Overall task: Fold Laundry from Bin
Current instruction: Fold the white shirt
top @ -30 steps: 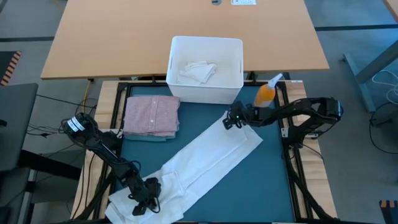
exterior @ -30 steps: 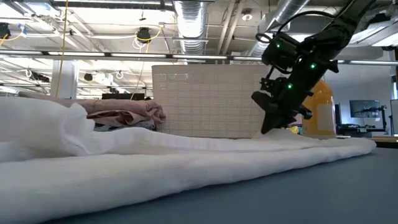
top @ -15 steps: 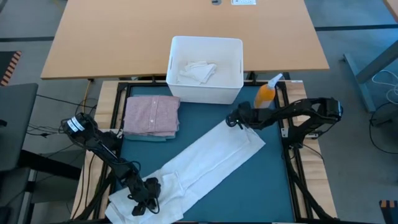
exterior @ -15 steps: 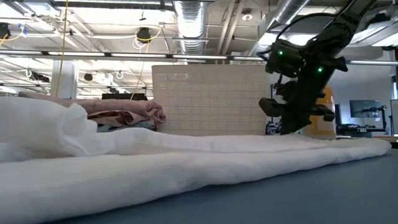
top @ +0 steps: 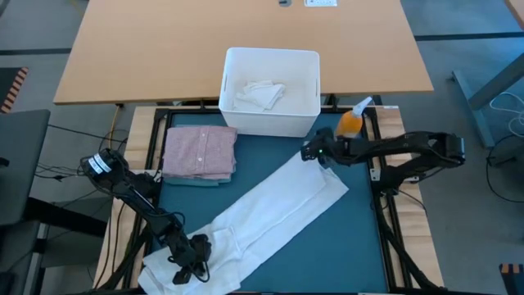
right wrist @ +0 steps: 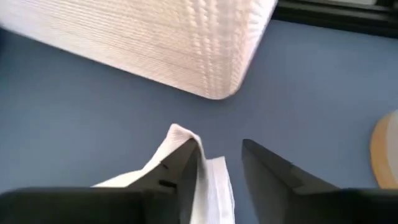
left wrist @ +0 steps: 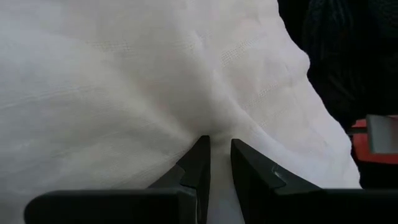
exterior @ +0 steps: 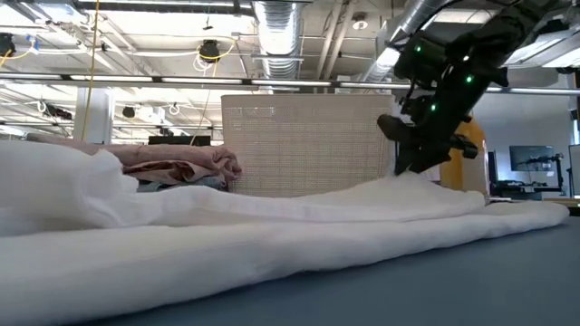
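Observation:
A long white cloth (top: pixel 270 205) lies slantwise on the teal mat (top: pixel 352 238), from the near left to the far right. My left gripper (top: pixel 190 266) is shut on its near left end. My right gripper (top: pixel 309 153) hangs open just above the cloth's far right end, whose corner (right wrist: pixel 180 138) rises against one finger. The white bin (top: pixel 270 52) stands at the mat's far edge with a crumpled white piece (top: pixel 260 93) inside. A folded pink shirt (top: pixel 201 149) rests on a blue garment at the far left. My left gripper pinches a raised fold of the white cloth (left wrist: pixel 214 127) between its two fingers, slanting down from the left; creases run out from the pinch, and the cloth around it lies on the mat. My right gripper has the cloth's far corner (right wrist: pixel 181 135) draped over one fingertip (right wrist: pixel 186 163). The other finger (right wrist: pixel 267 169) stands apart from it. The fingers slant down from the right, and the cloth end rises in a low peak (exterior: pixel 399 184) under them.
An orange spray bottle (top: pixel 350 123) stands just right of the bin, close behind my right gripper. The bin's near corner (right wrist: pixel 217 81) is a short way beyond the right fingers. Bare mat lies right of the cloth. A wooden table (top: pixel 164 49) lies beyond the bin.
My right gripper has risen a little and rolled about its own axis, staying over the cloth's far right end. That end has come up off the mat into a low peak; the rest of the cloth has stayed flat.

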Tool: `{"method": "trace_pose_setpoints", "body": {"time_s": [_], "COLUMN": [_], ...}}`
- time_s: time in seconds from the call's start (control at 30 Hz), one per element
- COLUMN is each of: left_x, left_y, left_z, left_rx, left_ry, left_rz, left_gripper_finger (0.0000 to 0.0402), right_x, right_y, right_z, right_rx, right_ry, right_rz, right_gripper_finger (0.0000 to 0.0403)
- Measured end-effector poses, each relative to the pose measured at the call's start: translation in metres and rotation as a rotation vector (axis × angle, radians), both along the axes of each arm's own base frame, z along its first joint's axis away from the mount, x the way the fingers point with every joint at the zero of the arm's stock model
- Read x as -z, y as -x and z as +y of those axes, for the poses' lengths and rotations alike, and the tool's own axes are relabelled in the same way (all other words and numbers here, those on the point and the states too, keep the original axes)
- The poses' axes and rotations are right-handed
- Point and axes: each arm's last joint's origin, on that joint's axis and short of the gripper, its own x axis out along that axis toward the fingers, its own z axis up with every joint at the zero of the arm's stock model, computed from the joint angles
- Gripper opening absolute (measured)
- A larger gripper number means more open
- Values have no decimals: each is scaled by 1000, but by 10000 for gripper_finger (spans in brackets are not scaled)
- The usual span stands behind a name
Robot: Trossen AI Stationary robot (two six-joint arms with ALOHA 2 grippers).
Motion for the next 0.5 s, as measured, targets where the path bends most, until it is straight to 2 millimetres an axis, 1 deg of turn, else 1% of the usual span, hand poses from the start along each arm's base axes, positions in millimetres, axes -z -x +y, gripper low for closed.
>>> {"method": "trace_pose_setpoints", "body": {"time_s": [0.13,0.27,0.37,0.5], "left_x": [0,0,0,0], "left_y": [0,0,0,0], "left_z": [0,0,0,0], "left_rx": [4,-1,-15,-20], "left_ry": [2,5,13,15], "left_rz": [3,7,18,22], "left_gripper_finger": [57,57,57,57], "right_x": [-7,-1,4,5], "right_y": [5,7,8,10], "right_z": [-7,-19,-23,-24], "right_rx": [-59,-56,-51,-43], "right_ry": [-32,-83,-123,-179], "right_rz": [-14,-4,7,-10], "right_gripper_finger": [194,236,251,255]}}
